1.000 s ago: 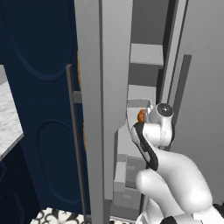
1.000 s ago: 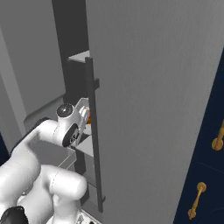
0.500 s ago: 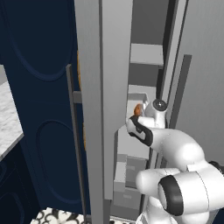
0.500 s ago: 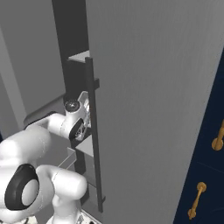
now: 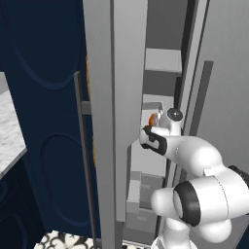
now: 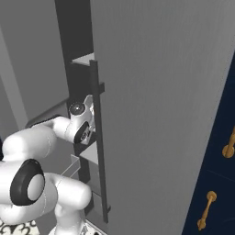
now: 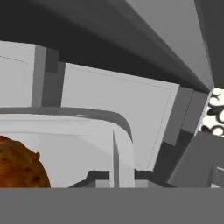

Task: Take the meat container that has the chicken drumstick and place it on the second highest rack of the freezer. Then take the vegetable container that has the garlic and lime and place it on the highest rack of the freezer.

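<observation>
Small orange-brown glossy chicken drumstick (image 5: 152, 119) sits in a pale grey, rounded-rim meat container (image 7: 87, 131), inside the tall narrow grey freezer (image 5: 160, 87), approx. mid-height, w/ a flat pale-grey shelf (image 5: 163, 60) above it and grey drawers (image 5: 141, 194) below. In hand view the drumstick (image 7: 19, 164) fills the lower left corner. White arm's tool (image 5: 146, 137) is right at the container, behind the freezer's long grey door (image 5: 114, 121); can't tell if clenched or released. Dark navy cabinet (image 5: 44, 97) left of the freezer.
</observation>
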